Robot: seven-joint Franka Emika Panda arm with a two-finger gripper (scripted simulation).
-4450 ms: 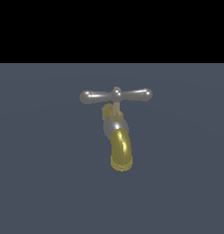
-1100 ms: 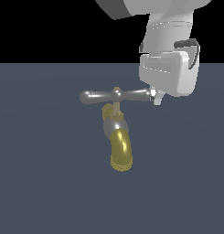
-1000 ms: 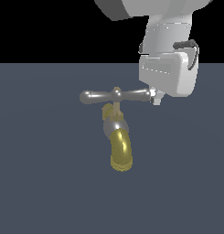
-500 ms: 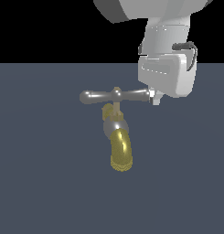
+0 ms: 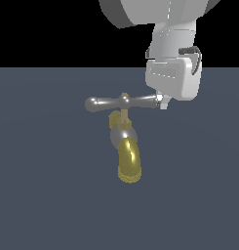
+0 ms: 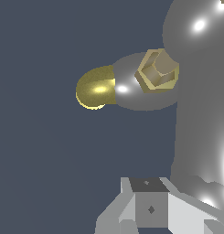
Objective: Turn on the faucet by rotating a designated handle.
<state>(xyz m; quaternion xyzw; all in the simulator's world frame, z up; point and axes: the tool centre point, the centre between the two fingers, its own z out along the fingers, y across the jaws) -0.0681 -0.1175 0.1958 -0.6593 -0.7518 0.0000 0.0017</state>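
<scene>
The faucet (image 5: 122,136) has a silvery round body and a gold curved spout (image 5: 129,163) pointing down toward the viewer. The handle (image 5: 107,103) is a silver crossbar lying level above it, with a brass hub at its middle. My gripper (image 5: 162,102) hangs from the white hand and sits at the crossbar's end on the exterior view's right, touching or nearly touching it. Its fingers look pressed together and hold nothing. In the wrist view the handle (image 6: 195,100) looms large beside my fingertips (image 6: 150,205), with the brass hub (image 6: 158,71) and spout (image 6: 96,87) beyond.
The faucet stands alone on a flat dark blue-grey floor (image 5: 48,195). The robot's large white arm (image 5: 160,14) fills the top of the exterior view above the handle's end.
Over the last second the hand has crept slightly toward the exterior view's left, onto the handle's end. The handle still lies level. The arm was out of view 4.5 s ago.
</scene>
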